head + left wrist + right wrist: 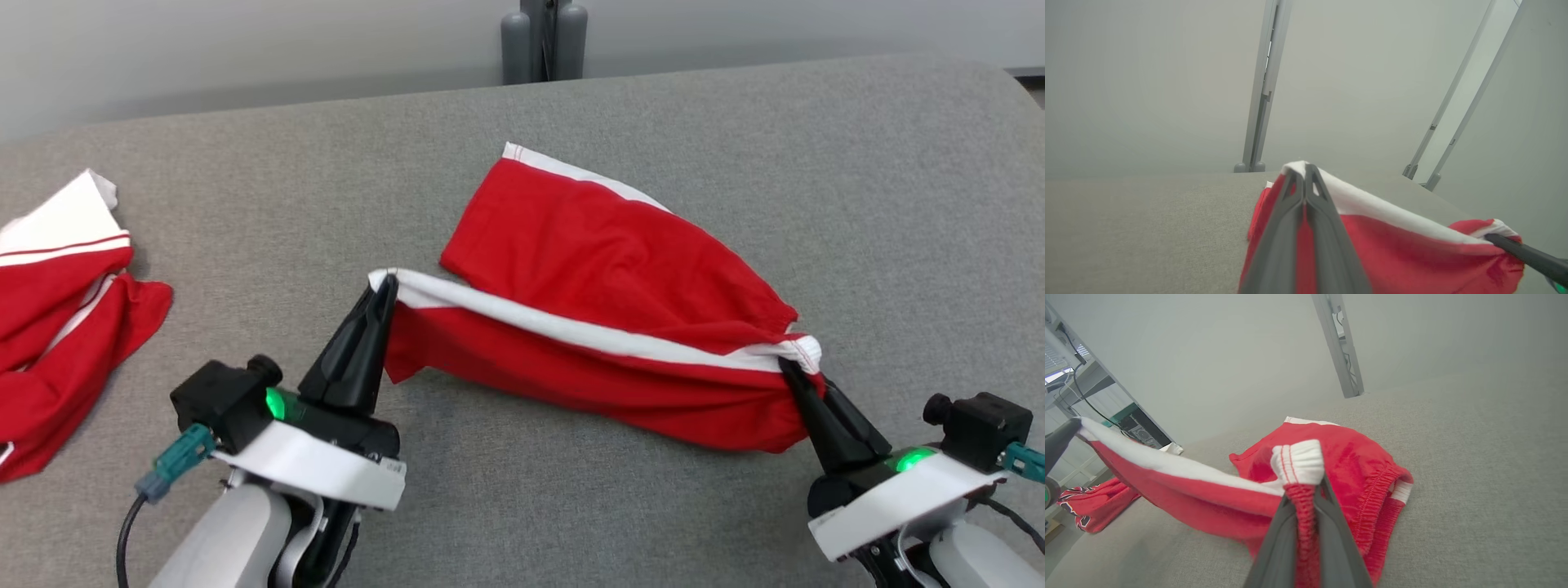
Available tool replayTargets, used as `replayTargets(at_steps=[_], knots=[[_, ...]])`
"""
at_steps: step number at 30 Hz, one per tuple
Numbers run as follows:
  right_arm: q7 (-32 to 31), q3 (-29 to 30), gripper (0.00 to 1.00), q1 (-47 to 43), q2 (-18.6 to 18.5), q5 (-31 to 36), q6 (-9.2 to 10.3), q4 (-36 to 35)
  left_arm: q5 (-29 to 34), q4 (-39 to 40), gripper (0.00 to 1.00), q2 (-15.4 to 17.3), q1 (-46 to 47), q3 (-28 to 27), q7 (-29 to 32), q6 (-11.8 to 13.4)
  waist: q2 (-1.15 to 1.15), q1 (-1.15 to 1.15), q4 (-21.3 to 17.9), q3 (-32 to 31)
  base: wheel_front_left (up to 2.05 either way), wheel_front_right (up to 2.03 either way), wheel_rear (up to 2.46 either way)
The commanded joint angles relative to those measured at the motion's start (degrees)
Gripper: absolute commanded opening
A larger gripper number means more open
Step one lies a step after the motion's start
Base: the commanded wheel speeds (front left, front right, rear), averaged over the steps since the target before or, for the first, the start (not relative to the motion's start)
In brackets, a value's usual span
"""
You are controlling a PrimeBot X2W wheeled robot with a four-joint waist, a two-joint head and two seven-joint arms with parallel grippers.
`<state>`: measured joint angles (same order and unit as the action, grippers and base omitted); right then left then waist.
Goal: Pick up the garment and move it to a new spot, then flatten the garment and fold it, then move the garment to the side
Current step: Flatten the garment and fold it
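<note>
We hold the garment [604, 269] strung mid-desk [571, 506]: left fingers [363, 343] clenched on a hem corner, right fingers [820, 420] on the waistband, far leg lying flat. Risk: we pull too hard, a thin pinch slips, the leg bunches.

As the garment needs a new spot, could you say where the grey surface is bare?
Free: the grey surface beyond and right of the held garment, and the strip between it and the second red garment at left. Crowded: the near middle, where left gripper and right gripper pinch it.
</note>
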<state>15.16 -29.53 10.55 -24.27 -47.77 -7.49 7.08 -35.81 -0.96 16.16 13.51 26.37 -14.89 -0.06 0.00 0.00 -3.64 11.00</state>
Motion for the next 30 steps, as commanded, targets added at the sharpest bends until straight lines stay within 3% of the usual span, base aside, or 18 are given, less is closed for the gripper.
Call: replayTargets(at_steps=[1,10,30], knots=[[0.05,0.76,0.00,1.82,0.68,-0.09,-0.02,0.73,0.45,-1.94,0.00,-0.12,3.77,-0.25,-0.11,-1.04,0.00,0.00,-1.61,2.76,0.00,0.00,0.00],[0.05,4.07,0.00,5.44,4.88,-2.43,-0.02,2.83,1.89,-15.75,0.00,-1.89,18.45,0.20,0.07,-4.49,0.00,0.00,-4.39,7.56,0.00,0.00,0.00],[0.04,10.01,0.00,11.25,12.76,-3.41,-0.01,3.18,6.09,-46.13,0.00,-6.62,46.04,3.88,-0.33,-7.26,0.00,0.00,-10.00,17.59,0.00,0.00,0.00]])
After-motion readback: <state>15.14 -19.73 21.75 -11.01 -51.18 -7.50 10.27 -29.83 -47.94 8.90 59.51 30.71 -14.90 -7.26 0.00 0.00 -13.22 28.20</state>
